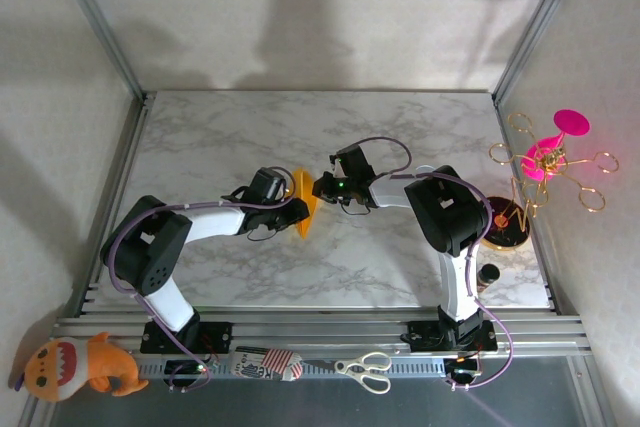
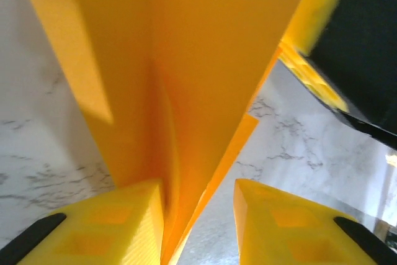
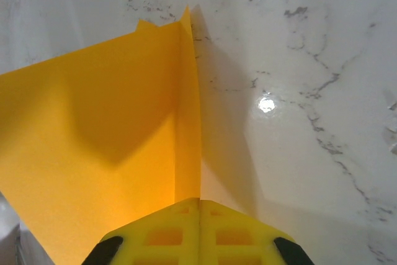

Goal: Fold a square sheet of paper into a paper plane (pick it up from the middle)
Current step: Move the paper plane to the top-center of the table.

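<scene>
Matt paper, shiny marble-look top
Paper plane [image 1: 305, 204] looks matt and smooth; surface [image 3: 310, 60] glossy, marble-patterned; left hand [image 2: 197, 185] ribbed yellow plastic.

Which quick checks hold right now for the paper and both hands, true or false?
1. The right hand is shut on the paper. True.
2. The left hand is clamped shut. False: its fingers stand apart, with the paper between them.
3. The paper lies flat on the table. False: it is folded and stands up on edge between the hands.
4. Scissors lie on the front rail. True.
</scene>
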